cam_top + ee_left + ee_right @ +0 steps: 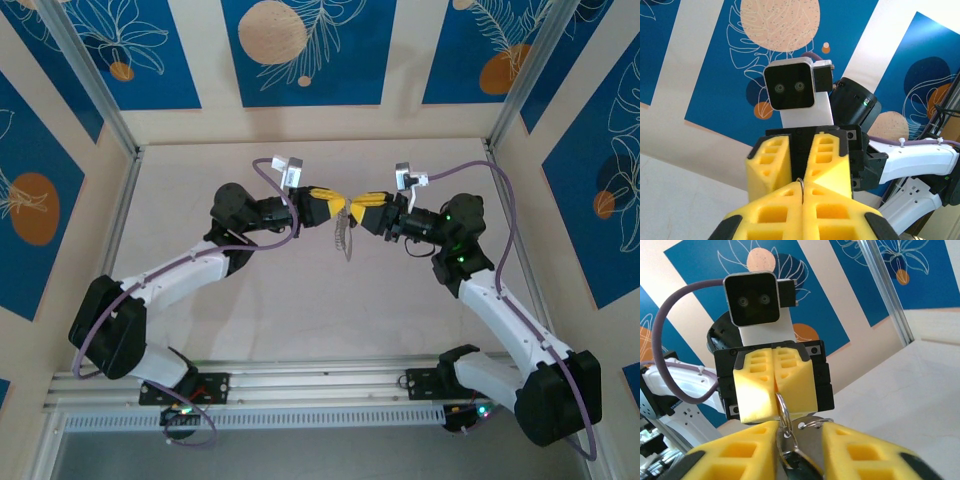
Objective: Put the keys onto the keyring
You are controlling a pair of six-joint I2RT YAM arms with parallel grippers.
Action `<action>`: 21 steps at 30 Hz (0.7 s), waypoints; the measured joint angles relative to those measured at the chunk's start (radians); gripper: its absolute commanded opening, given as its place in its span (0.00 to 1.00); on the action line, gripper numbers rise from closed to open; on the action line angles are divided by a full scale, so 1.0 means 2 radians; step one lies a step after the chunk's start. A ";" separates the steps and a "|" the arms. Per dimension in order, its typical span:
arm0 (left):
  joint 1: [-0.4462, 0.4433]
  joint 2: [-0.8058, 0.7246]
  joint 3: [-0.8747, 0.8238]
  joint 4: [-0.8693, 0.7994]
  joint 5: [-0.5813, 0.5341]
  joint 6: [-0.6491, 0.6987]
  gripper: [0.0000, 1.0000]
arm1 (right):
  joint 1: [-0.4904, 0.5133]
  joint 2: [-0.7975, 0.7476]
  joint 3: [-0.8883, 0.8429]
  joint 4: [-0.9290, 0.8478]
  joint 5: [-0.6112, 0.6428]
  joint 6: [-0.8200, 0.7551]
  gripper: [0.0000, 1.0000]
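**Desk.** The pale desk point(300, 300) lies under both arms. Nothing of the task rests on it; the work hangs in the air above its middle.

**Arms.** The left arm point(180, 270) and right arm point(500, 300) reach inward until their wrists face each other, tip to tip.

**Claws.** The left claw point(338, 206) has its yellow fingers pressed together, clamped on the wire of the keyring. In the right wrist view a loop of that wire comes out of the seam between them. The right claw point(358, 208) has its fingers part-way apart with metal in the gap. We cannot tell whether the pads bear on that metal or only stand beside it.

**Keyring.** The keyring point(346, 238) is a thin grey loop. It hangs below the point where the claws meet, clear of the desk.

**Keys.** The keys point(800, 452) sit low between the right fingers, just beside the ring wire. We cannot tell whether they are threaded on.

**Handling.** We judge both parts to be light, stiff and smooth.
- The wire is narrow, so it may twist or slip in a pinch.
- We advise holding the ring across its wire, away from the split end.
- We advise holding the keys by the flat, broad end, so that the hole stays free.
- A ring like this probably springs shut, so the feeding force should run along the wire and not across it.
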 measured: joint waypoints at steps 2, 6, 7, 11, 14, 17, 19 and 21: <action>0.000 0.000 0.000 0.000 0.000 0.000 0.00 | 0.002 0.000 0.000 0.002 0.000 0.002 0.16; 0.000 0.000 0.000 0.000 0.000 0.000 0.00 | 0.005 -0.001 -0.002 0.005 0.000 0.002 0.12; 0.000 0.000 0.000 0.000 0.000 0.000 0.00 | 0.006 -0.001 -0.004 0.007 0.000 0.002 0.12; 0.000 0.001 0.000 0.001 -0.001 0.000 0.00 | 0.010 -0.004 -0.014 0.008 0.000 0.004 0.28; 0.000 0.001 0.000 0.005 -0.001 -0.002 0.00 | 0.014 -0.004 -0.020 0.006 0.000 0.001 0.31; 0.001 0.001 0.000 0.008 -0.001 -0.002 0.00 | 0.016 -0.004 -0.024 0.006 0.000 0.001 0.31; 0.001 0.001 0.000 0.009 -0.001 -0.002 0.00 | 0.016 -0.004 -0.026 0.007 0.000 0.001 0.30; 0.001 0.001 0.000 0.011 -0.002 -0.002 0.00 | 0.016 -0.004 -0.028 0.006 0.001 0.001 0.26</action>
